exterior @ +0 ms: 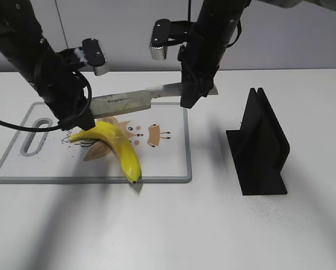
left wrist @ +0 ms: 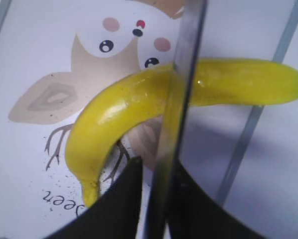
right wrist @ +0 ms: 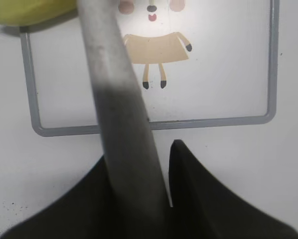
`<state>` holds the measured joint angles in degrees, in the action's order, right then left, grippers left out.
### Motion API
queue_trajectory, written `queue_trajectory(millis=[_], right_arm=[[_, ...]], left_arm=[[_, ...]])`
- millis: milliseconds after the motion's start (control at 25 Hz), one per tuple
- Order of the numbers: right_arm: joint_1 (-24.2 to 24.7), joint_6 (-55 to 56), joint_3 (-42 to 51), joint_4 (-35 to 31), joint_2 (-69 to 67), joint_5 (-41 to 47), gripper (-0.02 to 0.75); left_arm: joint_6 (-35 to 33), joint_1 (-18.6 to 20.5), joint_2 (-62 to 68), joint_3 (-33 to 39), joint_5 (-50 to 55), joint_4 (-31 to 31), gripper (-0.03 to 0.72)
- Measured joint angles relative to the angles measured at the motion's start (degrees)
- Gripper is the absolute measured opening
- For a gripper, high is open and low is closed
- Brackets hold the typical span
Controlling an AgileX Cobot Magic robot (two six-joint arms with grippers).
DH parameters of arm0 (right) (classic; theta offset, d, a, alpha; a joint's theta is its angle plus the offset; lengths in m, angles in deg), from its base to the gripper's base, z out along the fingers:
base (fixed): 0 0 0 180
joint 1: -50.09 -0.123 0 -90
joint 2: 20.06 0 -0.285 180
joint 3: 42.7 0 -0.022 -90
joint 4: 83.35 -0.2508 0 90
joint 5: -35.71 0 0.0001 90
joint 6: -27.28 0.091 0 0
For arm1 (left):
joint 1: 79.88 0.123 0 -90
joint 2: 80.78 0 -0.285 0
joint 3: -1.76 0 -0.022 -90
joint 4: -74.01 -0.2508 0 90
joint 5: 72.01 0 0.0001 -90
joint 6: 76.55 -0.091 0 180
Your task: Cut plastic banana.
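Observation:
A yellow plastic banana [exterior: 120,143] lies on a white cutting board [exterior: 171,160] with cartoon animal prints. A knife [exterior: 134,99] hangs level above the board, between both grippers. My left gripper [exterior: 84,121] is shut on the blade's tip end, just above the banana's stem end. My right gripper [exterior: 189,101] is shut on the handle end, over the board's far right edge. In the left wrist view the blade [left wrist: 181,74] crosses edge-on over the banana [left wrist: 124,107], running up from the jaws [left wrist: 156,169]. In the right wrist view the knife [right wrist: 109,84] runs from the jaws [right wrist: 154,164] toward the banana [right wrist: 29,10].
A black knife stand [exterior: 260,143] stands upright on the white table to the right of the board. The board's grey rim [right wrist: 154,123] and its slotted handle [exterior: 36,135] at the left are in view.

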<state>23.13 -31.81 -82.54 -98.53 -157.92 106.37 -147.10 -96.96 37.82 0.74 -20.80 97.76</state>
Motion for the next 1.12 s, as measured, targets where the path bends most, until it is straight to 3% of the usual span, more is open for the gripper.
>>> queue_trajectory(millis=[120,200,280,520,840,1120], right_arm=[[0.0,0.2,0.0,0.1,1.1,0.0,0.221],[0.0,0.6,0.0,0.1,1.7,0.0,0.211],[0.0,0.8,0.0,0.1,2.7,0.1,0.204],[0.0,1.9,0.3,0.0,4.4,0.0,0.168],[0.1,4.5,0.8,0.5,6.3,-0.3,0.160],[0.1,12.9,1.2,0.5,10.1,-0.3,0.160]], left_arm=[[3.4,0.0,0.0,-1.6,2.6,0.3,0.348],[6.4,0.0,0.0,-3.4,4.7,0.6,0.563],[8.7,0.0,0.0,-6.0,6.7,0.7,0.636],[16.5,0.0,-1.9,-14.6,9.4,-1.0,0.667],[29.8,0.0,-6.0,-27.0,12.0,-11.8,0.648],[54.0,0.4,-8.9,-32.4,16.5,-26.8,0.622]])
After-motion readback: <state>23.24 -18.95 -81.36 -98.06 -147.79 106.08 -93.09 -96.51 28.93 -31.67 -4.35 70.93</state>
